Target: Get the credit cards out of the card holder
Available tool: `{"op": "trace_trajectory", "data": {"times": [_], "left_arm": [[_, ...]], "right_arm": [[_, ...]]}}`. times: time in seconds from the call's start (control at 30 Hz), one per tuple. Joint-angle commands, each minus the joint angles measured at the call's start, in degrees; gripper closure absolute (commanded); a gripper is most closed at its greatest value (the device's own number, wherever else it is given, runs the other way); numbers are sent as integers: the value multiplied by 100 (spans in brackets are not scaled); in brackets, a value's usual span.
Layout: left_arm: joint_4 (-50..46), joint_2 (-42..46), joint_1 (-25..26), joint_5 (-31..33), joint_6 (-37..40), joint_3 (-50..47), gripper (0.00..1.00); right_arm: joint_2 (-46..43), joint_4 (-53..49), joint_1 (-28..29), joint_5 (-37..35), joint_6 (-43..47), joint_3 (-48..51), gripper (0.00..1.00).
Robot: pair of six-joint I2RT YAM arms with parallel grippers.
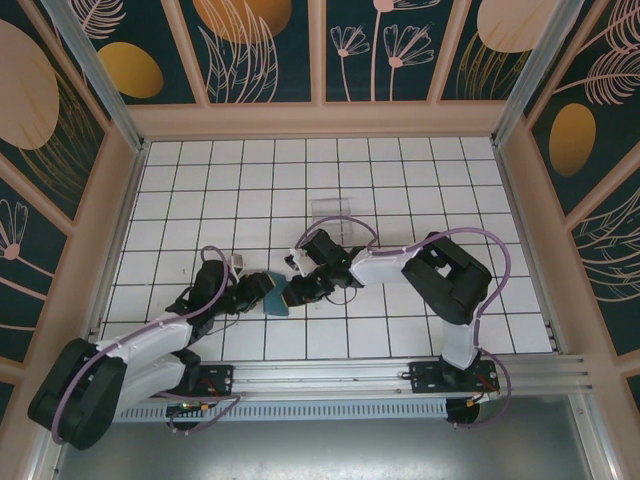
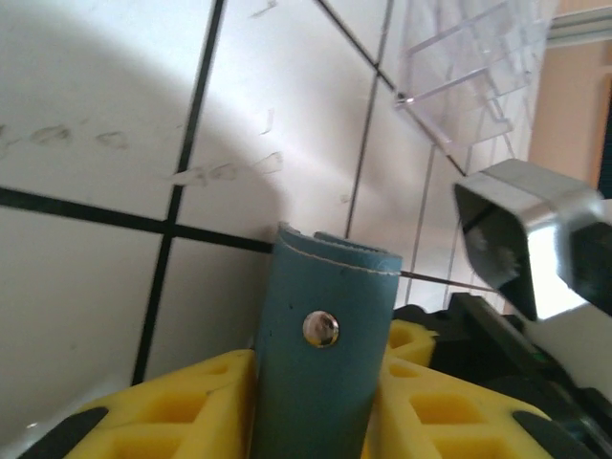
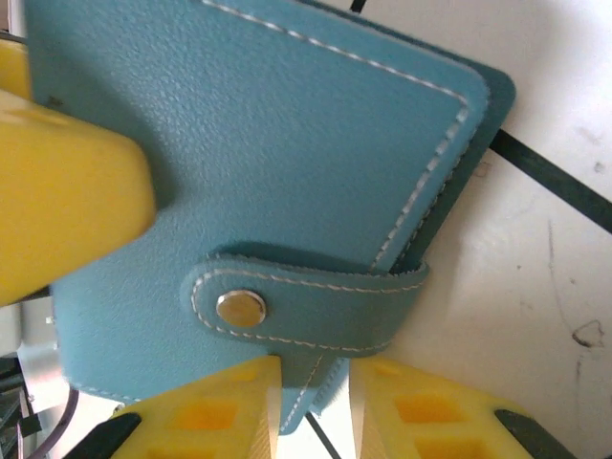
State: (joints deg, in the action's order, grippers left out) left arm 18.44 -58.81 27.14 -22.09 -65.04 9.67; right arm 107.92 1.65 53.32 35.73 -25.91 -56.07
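While both arms reach low toward the middle of the tiled table (image 1: pixel 420 170), the left gripper (image 1: pixel 262 292) clamps the closed teal card holder (image 1: pixel 276 298) between its yellow fingers (image 2: pixel 172 402). Its snap strap (image 3: pixel 306 301) is fastened. The right gripper (image 1: pixel 300 290), elbow bent back, pinches the holder's edge.

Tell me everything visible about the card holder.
The card holder is a teal-blue wallet of soft, grained, leather-like material with pale stitching along its edges. It is shut: a strap wraps across the cover and is fastened by a round silver snap. The left pincer grips it between yellow fingers, and the right pincer closes on its edge by the strap. It is held between the two arms, low over the white tiled table. No cards show.
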Motion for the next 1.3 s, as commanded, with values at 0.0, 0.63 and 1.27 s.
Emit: {"op": "trace_trajectory", "data": {"times": [0.0, 0.63, 1.27], "left_arm": [[246, 281, 39, 31, -58, -28, 72], [-121, 651, 46, 184, 677, 958, 99], [-3310, -529, 46, -984, 3498, 3530, 100]], "right_arm": [[-100, 223, 69, 58, -19, 49, 74], [-2069, -845, -7, -2093, -411, -110, 53], [-4060, -348, 293, -2860, 5828, 731, 51]]}}
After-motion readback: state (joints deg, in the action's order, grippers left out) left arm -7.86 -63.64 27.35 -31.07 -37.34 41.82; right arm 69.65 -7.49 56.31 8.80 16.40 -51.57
